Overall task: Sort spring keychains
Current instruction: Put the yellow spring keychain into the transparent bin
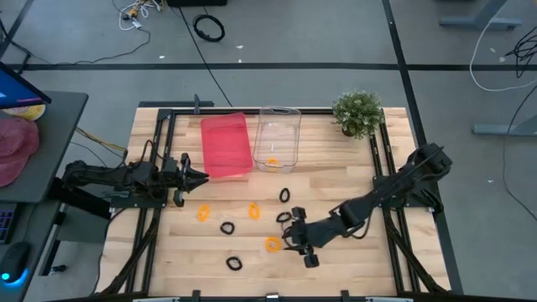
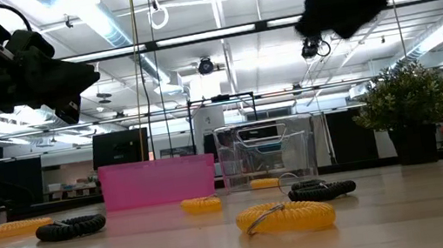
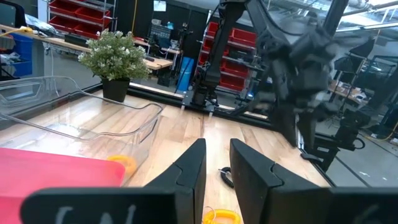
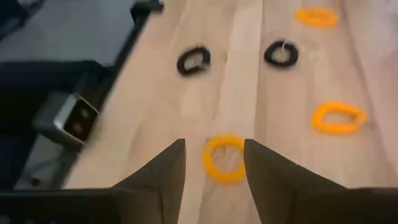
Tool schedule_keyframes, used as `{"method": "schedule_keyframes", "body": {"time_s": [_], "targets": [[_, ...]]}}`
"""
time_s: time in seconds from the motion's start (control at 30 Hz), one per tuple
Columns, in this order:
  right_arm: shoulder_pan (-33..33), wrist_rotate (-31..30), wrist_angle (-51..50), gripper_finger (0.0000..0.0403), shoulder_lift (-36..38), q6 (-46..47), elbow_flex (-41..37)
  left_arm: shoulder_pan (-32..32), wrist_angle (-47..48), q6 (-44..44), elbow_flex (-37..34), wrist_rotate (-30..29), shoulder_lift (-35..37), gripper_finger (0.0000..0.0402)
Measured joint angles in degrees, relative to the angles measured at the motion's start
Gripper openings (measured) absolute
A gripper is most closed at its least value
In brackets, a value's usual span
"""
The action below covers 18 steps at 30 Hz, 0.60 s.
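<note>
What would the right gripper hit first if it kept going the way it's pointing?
Most likely the orange keychain lying between the open right gripper's fingers, on the table. How far above it the gripper is remains unclear.

The table point(image 1: 336, 180) is pale, smooth wood planking with a soft sheen, bearing 1 opaque pink plastic bin point(image 1: 226, 144), 1 clear glossy plastic bin point(image 1: 278, 134), and ribbed, coiled plastic-looking keychains point(image 2: 287, 216).
</note>
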<state>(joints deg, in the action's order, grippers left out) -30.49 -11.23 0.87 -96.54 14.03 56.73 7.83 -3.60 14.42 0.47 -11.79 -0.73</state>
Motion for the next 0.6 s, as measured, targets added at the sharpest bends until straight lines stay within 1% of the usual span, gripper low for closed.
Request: {"method": "schedule_keyframes", "body": {"time_s": [0.17, 0.3, 0.4, 0.5, 0.6], "targets": [[0.08, 1.85, 0.42, 0.0166, -4.68, -2.50, 0.00, 0.00, -0.01, 0.01, 0.00, 0.00, 0.00, 0.0076], [0.36, 2.81, 2.72, 0.0166, -8.11, -3.66, 0.21, -0.02, 0.00, 0.01, 0.02, 0.01, -0.01, 0.0076], [0.74, 2.56, 2.62, 0.0166, -10.87, -4.77, 2.09, -0.02, -0.02, 0.00, 0.02, 0.00, 0.00, 0.0076], [0.84, 0.60, 2.74, 0.0166, -14.09, -5.71, 5.41, -0.02, -0.01, 0.00, 0.00, 0.00, 0.00, 0.0076], [0.84, 1.57, -1.49, 0.0166, -17.85, -5.87, 9.06, -0.02, -0.02, 0.00, 0.00, 0.00, 0.00, 0.0076]]}}
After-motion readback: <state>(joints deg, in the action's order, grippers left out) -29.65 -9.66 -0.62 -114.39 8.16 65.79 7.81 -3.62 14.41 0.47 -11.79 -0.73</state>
